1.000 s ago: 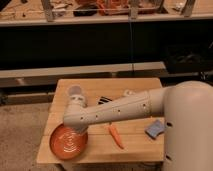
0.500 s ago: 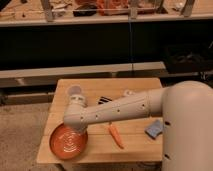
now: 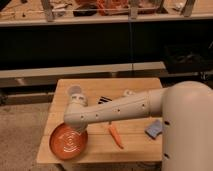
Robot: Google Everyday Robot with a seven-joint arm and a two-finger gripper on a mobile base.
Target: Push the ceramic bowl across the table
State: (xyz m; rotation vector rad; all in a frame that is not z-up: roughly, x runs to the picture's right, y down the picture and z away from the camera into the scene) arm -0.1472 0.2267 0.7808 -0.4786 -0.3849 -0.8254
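The wide, shallow orange-red ceramic bowl (image 3: 68,142), pale swirl rings showing inside, is being supported at the viewed front-left corner of the light wooden plank table (image 3: 135,146), with the gripper (image 3: 71,125) being held at its rear rim, grasp state indeterminable.

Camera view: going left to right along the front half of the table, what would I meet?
Ceramic bowl → orange carrot → blue pad. The gripper, at the arm's end, is over the bowl's far rim, so it shares the bowl's place in the order.
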